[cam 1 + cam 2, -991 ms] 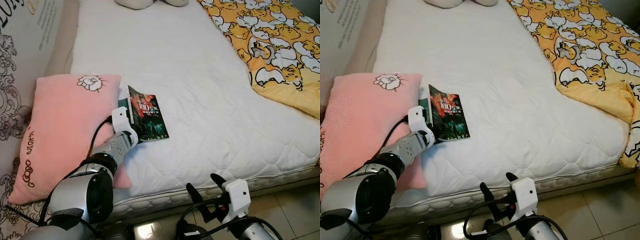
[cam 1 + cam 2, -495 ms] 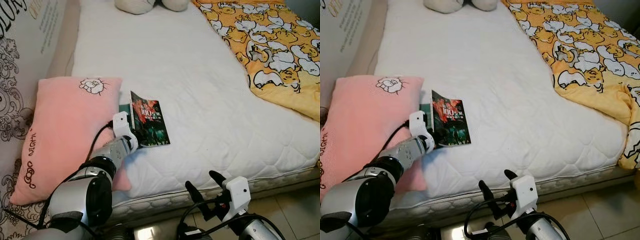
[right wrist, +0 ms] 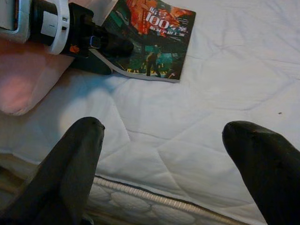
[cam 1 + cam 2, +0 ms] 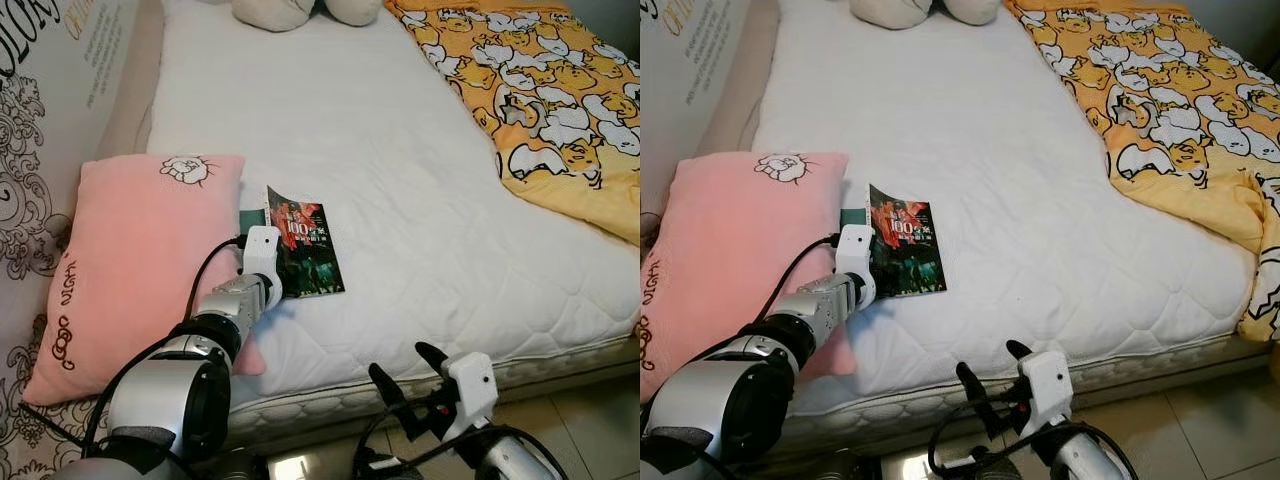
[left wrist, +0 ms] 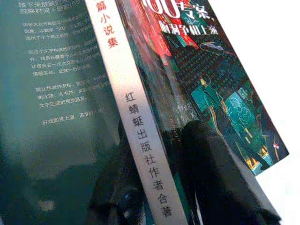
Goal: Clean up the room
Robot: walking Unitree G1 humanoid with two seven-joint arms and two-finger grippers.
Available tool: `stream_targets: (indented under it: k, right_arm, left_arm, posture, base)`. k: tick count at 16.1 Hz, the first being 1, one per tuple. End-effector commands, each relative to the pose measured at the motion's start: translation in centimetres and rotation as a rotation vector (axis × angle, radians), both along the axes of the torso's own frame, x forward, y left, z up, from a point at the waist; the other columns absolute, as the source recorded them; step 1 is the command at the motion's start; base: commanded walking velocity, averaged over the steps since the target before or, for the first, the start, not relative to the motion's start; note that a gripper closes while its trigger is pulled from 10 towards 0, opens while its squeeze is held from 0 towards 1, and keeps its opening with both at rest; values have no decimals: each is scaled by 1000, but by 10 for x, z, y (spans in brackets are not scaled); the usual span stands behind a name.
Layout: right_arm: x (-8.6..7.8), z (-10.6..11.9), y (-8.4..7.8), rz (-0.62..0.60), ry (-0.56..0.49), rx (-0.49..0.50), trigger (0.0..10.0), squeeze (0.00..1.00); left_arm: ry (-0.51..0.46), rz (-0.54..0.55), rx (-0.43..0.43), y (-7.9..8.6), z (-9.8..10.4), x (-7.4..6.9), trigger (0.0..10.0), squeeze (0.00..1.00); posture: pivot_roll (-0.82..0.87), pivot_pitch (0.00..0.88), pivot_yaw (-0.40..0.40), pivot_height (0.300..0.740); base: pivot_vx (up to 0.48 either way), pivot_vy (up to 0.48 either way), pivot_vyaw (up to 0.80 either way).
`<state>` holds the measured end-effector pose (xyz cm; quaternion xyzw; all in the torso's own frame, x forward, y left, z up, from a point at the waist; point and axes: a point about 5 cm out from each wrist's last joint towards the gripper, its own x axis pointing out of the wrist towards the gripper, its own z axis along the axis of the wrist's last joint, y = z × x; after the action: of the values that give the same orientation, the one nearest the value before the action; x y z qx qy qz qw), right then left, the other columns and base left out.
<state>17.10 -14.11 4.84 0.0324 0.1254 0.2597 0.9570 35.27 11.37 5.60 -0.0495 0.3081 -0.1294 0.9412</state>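
One book clamped at spine by left claw.

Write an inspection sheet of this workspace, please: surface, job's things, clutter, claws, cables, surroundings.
Surface: white mattress, bare in the middle.
Job's things: book on the mattress beside the pink pillow, dark cover up, spine gripped.
Clutter: yellow blanket along the right side; plush toy at the far end.
Claws: left claw shut on the book's spine, a finger on each side; right claw open, low in front of the mattress edge, holding nothing.
Cables: black cable along the left arm; more looped by the right wrist.
Surroundings: patterned wall on the left; tiled floor below.
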Motion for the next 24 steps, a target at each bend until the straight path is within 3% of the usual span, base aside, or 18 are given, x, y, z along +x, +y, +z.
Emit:
stream_targets:
  k: [1, 2, 3, 6, 8, 9, 14, 17, 18, 19, 20, 24]
  right_arm:
    - [3, -2, 1, 11, -3, 2, 10000, 0]
    - [6, -2, 2, 14, -8, 2, 10000, 0]
    - [18, 0, 6, 19, -31, 4, 10000, 0]
    - [33, 2, 12, 16, -70, 21, 10000, 0]
    - [41, 2, 16, 29, -79, 29, 10000, 0]
    - [45, 2, 18, 36, -85, 29, 10000, 0]
    - [59, 5, 19, 37, -116, 27, 10000, 0]
    - [60, 5, 18, 37, -118, 26, 10000, 0]
    - [61, 7, 15, 10, -132, 22, 10000, 0]
    - [62, 14, 3, -85, -186, 19, 10000, 0]
    - [61, 16, -3, -141, -202, 24, 10000, 0]
    - [62, 13, -8, -155, -204, 23, 10000, 0]
  left_arm:
    - [-7, -26, 25, -7, 4, 2, 10000, 1000]
    - [-20, -26, 42, -5, 6, 4, 10000, 1000]
    - [-72, -51, 130, 0, 14, 9, 10000, 1000]
    - [-129, -193, 106, -25, 27, 13, 10000, 1000]
    - [-185, -194, 150, -24, 32, 15, 10000, 1000]
    - [-244, -194, 234, -17, 36, 17, 10000, 1000]
    - [-387, -194, 493, 1, 31, 8, 10000, 1000]
    - [-436, -175, 526, 5, 38, 9, 10000, 1000]
    - [-519, -140, 530, 7, 50, 6, 10000, 1000]
    - [-695, -61, 491, 14, 71, -7, 10000, 1000]
    - [-748, -24, 444, 20, 74, -17, 10000, 1000]
    - [-758, -16, 446, 17, 76, -8, 10000, 1000]
  posture:
    - [-144, 56, -48, 740]
    - [-135, 47, -49, 740]
    - [-117, 26, -48, 740]
    - [-71, 0, -47, 740]
    - [-47, 0, -46, 740]
    - [-35, 0, -47, 740]
    - [-24, 0, -52, 740]
    - [-24, 0, -54, 740]
    - [-27, 0, -50, 740]
    - [-35, 0, -35, 740]
    - [-41, 0, -26, 740]
    - [-51, 0, -15, 740]
  base:
    - [0, 0, 0]
    - [0, 0, 0]
    - [0, 0, 0]
    - [0, 0, 0]
    - [0, 0, 0]
    - [0, 0, 0]
    - [0, 0, 0]
    - [0, 0, 0]
    - [0, 0, 0]
    - [0, 0, 0]
    - [0, 0, 0]
    - [0, 0, 0]
